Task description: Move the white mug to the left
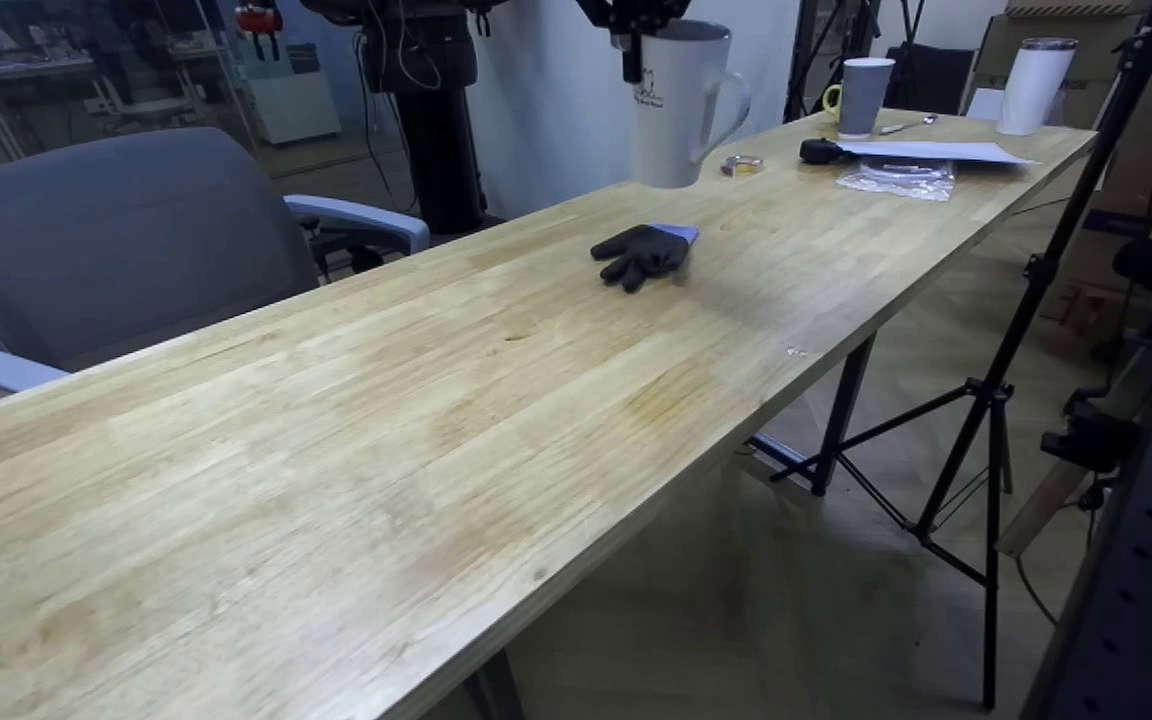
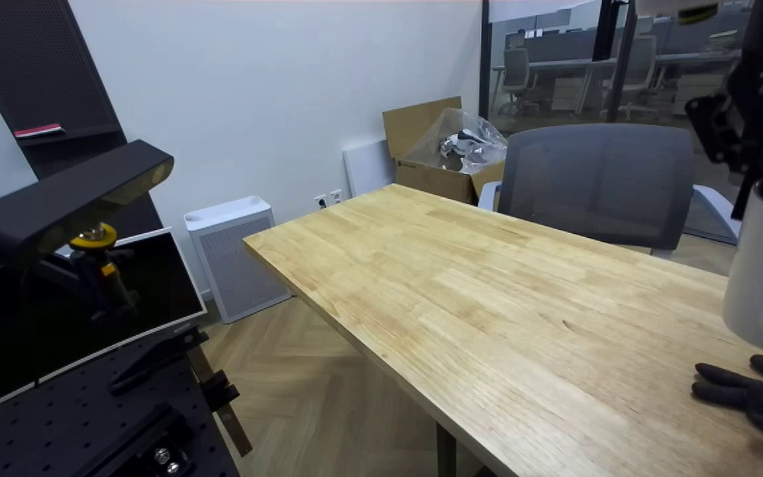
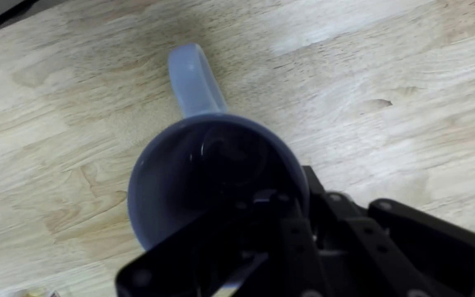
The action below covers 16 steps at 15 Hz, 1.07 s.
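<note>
The white mug (image 1: 681,120) is held upright in the air above the wooden table (image 1: 386,430). In an exterior view it is partly cut off at the right edge (image 2: 762,285). In the wrist view I look down into its dark inside, and its handle (image 3: 194,82) points to the top of the picture. My gripper (image 3: 303,198) is shut on the mug's wall at the rim, one finger inside and one outside. It also shows at the top of an exterior view (image 1: 641,45). The inner fingertip is hard to see in the dark mug.
A black glove (image 1: 648,255) lies on the table below the mug. Farther along stand a grey cup (image 1: 864,98) and a white tumbler (image 1: 1036,88), near a paper sheet (image 1: 936,151) and a plastic bag (image 1: 901,180). An office chair (image 2: 600,179) stands at the long edge.
</note>
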{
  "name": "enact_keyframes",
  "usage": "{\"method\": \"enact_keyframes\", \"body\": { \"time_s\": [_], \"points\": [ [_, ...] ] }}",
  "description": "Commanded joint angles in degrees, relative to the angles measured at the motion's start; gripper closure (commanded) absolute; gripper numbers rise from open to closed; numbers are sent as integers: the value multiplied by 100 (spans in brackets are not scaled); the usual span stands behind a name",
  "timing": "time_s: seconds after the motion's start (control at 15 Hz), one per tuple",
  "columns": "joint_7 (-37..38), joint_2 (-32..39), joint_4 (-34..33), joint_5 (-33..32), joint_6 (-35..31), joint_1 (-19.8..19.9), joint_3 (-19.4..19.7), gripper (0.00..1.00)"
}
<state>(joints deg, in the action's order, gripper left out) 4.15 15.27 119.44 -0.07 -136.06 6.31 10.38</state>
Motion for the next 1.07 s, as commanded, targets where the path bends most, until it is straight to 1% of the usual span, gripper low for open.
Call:
{"method": "enact_keyframes", "body": {
  "time_s": [0.0, 0.33, 1.0],
  "points": [
    [68, -378, 36, 41, 197, 48, -88, 98],
    [12, -326, -98, 26, 353, 0, -208, 98],
    [-287, -111, -359, 3, 782, -151, -573, 98]
  ]
}}
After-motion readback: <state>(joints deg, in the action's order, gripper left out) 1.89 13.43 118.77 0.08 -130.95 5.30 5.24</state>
